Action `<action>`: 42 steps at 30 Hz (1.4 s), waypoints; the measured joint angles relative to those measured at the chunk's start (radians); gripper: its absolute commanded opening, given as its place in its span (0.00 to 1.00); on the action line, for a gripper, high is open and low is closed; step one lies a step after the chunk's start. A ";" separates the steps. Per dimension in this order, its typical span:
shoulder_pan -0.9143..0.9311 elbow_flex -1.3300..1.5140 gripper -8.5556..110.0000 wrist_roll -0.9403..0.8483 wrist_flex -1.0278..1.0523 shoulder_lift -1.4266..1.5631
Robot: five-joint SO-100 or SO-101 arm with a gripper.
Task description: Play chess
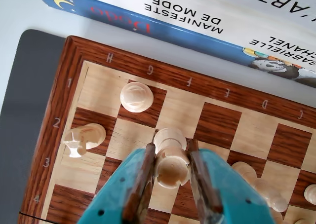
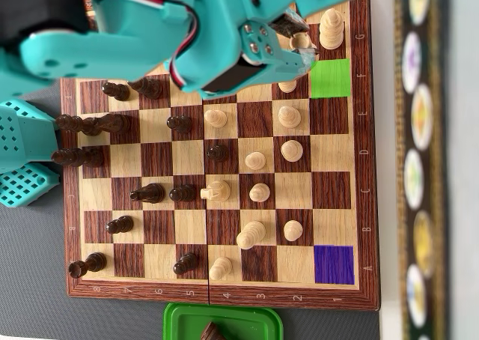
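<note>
We take as our landmark the pale turned-wood chess piece with a round dome (image 1: 136,95) that stands on the dark G1 square of the wooden chessboard with a reddish-brown lettered border (image 1: 163,68). In the wrist view, the teal two-finger gripper with brown padded jaws (image 1: 170,157) sits one file over and further into the board from that domed piece. Its jaws stand either side of a light wooden chess piece with a collared head (image 1: 171,165), pressing on it or very nearly so; we judge it clamped on the piece. The piece's long axis looks roughly upright, running up between the jaws, and we cannot tell whether its base touches the board.

Beside the landmark, toward the H file, a pale wooden knight-like piece (image 1: 81,137) stands upright on the second rank.

In the overhead view the teal arm (image 2: 150,33) reaches across the board's top edge, its wrist bent down over the corner by the bright green marked square (image 2: 330,78). That square seems the likely goal, though we only guess this.
</note>
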 measured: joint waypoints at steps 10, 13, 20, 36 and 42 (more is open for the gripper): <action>0.003 -0.035 0.12 0.000 0.000 -0.080; 0.003 -0.078 0.12 0.000 0.000 -0.123; 0.026 -0.092 0.12 0.000 0.000 -0.135; 0.038 -0.130 0.12 0.000 0.000 -0.210; 0.038 -0.147 0.12 0.000 0.000 -0.222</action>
